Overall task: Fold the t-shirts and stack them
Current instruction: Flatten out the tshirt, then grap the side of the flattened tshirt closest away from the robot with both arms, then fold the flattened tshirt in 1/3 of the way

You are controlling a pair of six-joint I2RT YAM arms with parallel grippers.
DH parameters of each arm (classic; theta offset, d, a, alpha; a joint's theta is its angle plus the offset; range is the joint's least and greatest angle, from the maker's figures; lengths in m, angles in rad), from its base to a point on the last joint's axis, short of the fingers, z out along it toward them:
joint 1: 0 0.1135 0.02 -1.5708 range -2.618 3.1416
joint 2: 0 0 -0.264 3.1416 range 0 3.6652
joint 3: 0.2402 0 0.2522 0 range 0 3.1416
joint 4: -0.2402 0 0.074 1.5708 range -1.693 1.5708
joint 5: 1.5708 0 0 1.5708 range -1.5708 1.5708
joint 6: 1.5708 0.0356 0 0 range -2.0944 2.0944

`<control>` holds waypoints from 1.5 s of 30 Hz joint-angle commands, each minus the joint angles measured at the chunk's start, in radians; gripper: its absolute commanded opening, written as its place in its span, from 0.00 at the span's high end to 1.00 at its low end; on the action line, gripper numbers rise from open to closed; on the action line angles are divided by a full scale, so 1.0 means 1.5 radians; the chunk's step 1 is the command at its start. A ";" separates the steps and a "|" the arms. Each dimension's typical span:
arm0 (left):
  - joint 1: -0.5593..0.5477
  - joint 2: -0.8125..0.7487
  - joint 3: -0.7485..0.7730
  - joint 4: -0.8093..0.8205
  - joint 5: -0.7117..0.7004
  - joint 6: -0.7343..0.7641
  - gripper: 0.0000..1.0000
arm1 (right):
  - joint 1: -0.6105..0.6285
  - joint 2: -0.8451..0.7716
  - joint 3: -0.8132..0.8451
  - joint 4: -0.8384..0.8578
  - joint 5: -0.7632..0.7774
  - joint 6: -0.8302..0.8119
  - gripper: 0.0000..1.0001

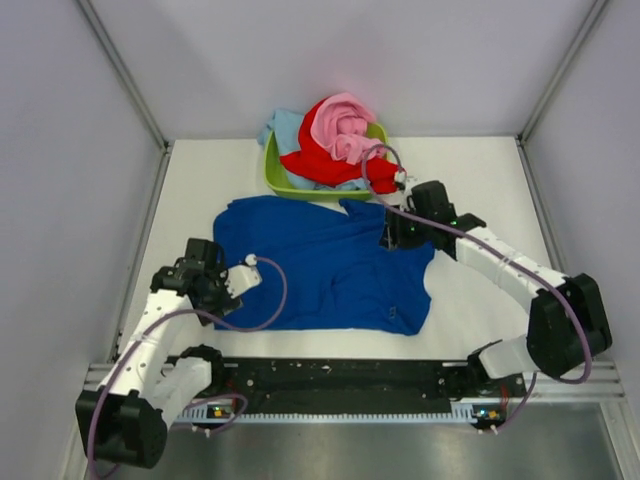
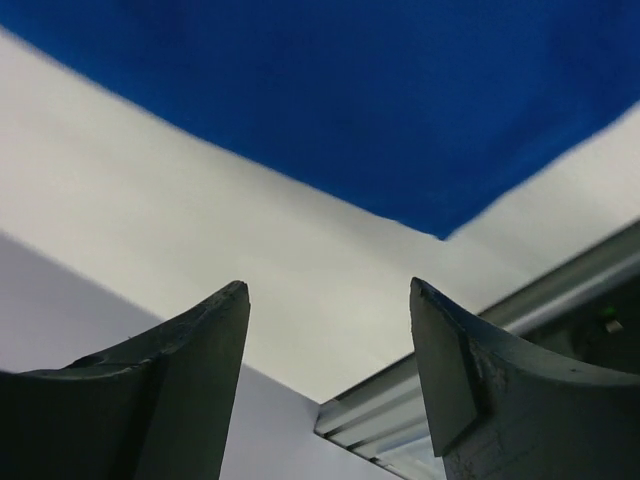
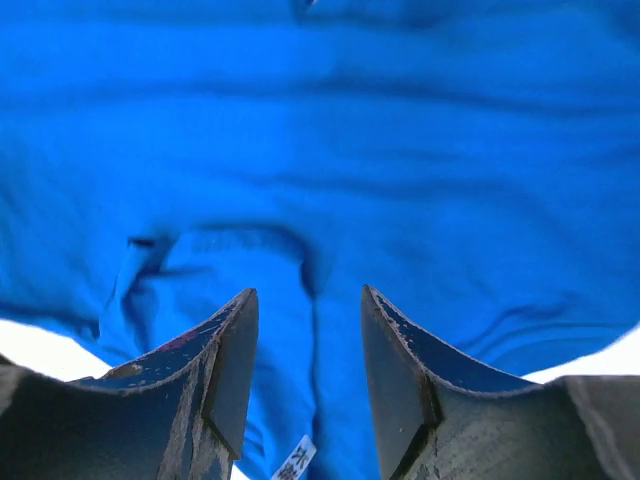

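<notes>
A royal blue t-shirt (image 1: 325,265) lies spread on the white table. It fills the right wrist view (image 3: 330,150), and its corner shows in the left wrist view (image 2: 380,110). My right gripper (image 3: 308,295) is open just over the shirt's right upper part, with a fold and a small white label below it; in the top view it is at the shirt's right edge (image 1: 392,238). My left gripper (image 2: 328,290) is open and empty over bare table, left of the shirt's lower left side (image 1: 222,283). Red (image 1: 322,160), pink (image 1: 345,128) and light blue (image 1: 282,128) shirts are piled in the tub.
The lime green plastic tub (image 1: 275,182) stands at the back of the table, just behind the blue shirt. White walls close in the table on three sides. A metal rail (image 1: 340,375) runs along the near edge.
</notes>
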 commanded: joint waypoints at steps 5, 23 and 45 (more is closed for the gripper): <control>0.001 0.022 -0.102 0.054 0.041 0.081 0.27 | 0.058 0.129 -0.008 0.039 -0.136 -0.027 0.55; 0.001 0.051 -0.192 0.187 -0.012 0.061 0.81 | 0.064 0.227 -0.023 0.104 -0.119 -0.023 0.82; -0.040 -0.109 0.073 -0.232 0.048 -0.055 1.00 | 0.064 -0.374 0.037 -0.269 -0.276 -0.109 1.00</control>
